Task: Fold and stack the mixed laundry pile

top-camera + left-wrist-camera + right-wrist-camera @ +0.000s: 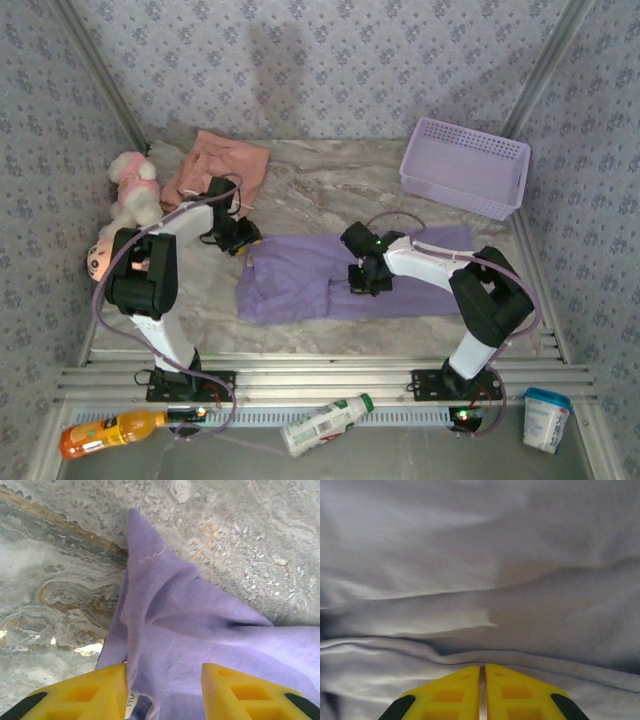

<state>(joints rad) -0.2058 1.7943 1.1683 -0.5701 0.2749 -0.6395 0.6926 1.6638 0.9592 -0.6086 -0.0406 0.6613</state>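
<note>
Lavender shirt (pixel 300 285) lies spread flat across mid-table (pixel 320 190), long side running L–R, w/ the salmon-pink shorts (pixel 215 165) rumpled well apart at the far-left corner near the wall. Left gripper (pixel 164 669) sits at the shirt's left edge, yellow fingers (pixel 90 690) spread w/ a pointed corner of cloth lying loose between them, not squeezed. Right gripper (pixel 482 667) is down on the shirt's middle, jaws pressed together tip to tip against creased fabric; can't tell if any cloth is caught between.
</note>
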